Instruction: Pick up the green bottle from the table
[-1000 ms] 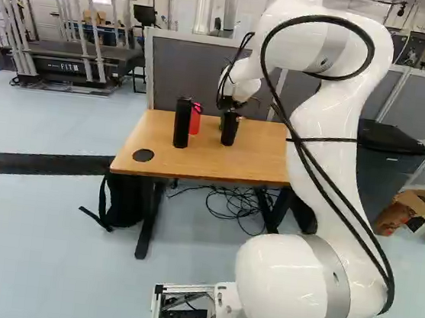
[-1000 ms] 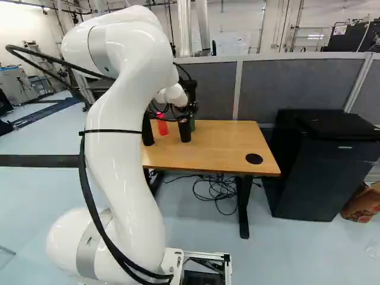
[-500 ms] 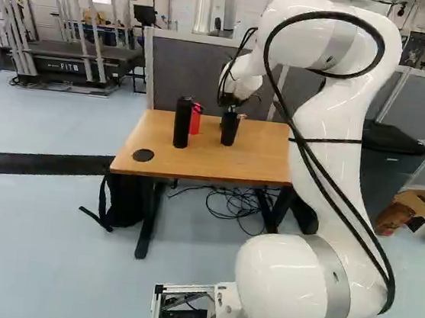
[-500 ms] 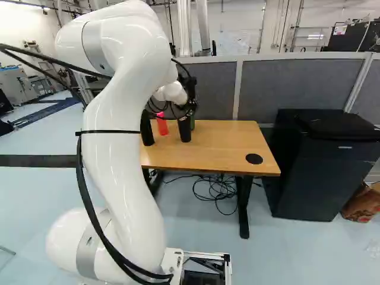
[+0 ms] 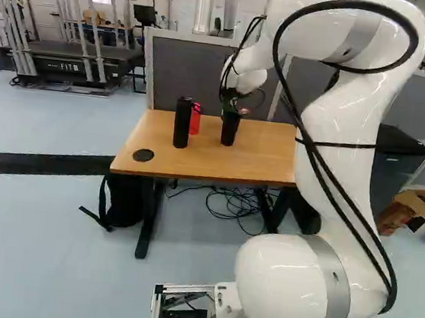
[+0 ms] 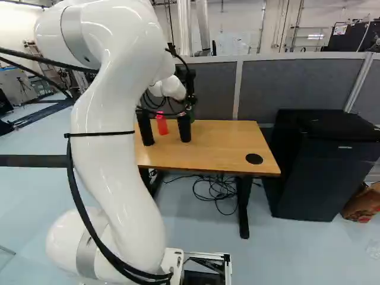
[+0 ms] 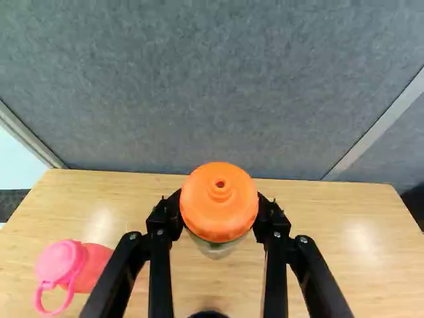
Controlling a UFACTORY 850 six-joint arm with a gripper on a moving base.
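In the right base view my gripper (image 6: 190, 105) is over the far part of the table (image 6: 219, 143), and a bit of the green bottle (image 6: 192, 114) shows below it, behind a black bottle. Seen from the wrist, the gripper (image 7: 220, 211) is shut on that bottle, one finger on each side just beneath its orange cap (image 7: 219, 201). The bottle points away from the camera, so its cap hides most of the body. Its base is out of sight, and whether it touches the tabletop cannot be told.
A black bottle (image 5: 230, 129) stands close in front of the green one. Another black bottle (image 5: 182, 123) and a red bottle (image 5: 195, 119) stand beside them. Grey partition panels (image 7: 212, 86) rise behind the table. A black bin (image 6: 320, 166) is beside it.
The arm has bent back and its gripper has risen. The green part showing beneath it has moved up too, against the black bottle in front. The base has not moved.
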